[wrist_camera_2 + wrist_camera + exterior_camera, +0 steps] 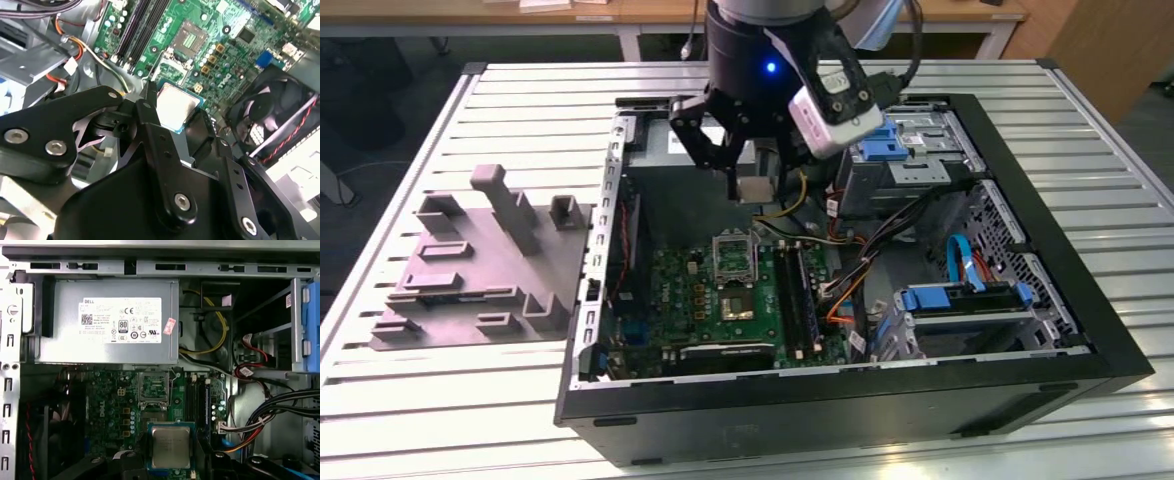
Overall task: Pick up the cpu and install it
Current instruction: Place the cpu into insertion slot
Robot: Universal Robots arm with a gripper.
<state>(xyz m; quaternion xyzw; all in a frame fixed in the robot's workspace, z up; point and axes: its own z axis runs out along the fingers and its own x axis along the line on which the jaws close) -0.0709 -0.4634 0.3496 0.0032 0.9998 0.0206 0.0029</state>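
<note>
My gripper (750,185) hangs inside the open computer case (1067,300), shut on the cpu (753,189), a small square chip with a silvery top. The cpu (171,446) is held flat above the green motherboard (707,300) in the first wrist view, between the dark fingers (205,447). The open, metal-framed socket (152,389) lies apart from the chip, farther along the board toward the power supply. In the second wrist view the cpu (177,106) sits between black fingers (149,111), with the socket (189,37) beyond it.
A grey power supply (107,322) fills the case's back wall. A black fan (270,112) sits beside the board. Drive cages with blue parts (961,300) and cable bundles (881,250) stand on the exterior view's right. A grey moulded fixture (467,270) lies on the slatted table at the exterior view's left.
</note>
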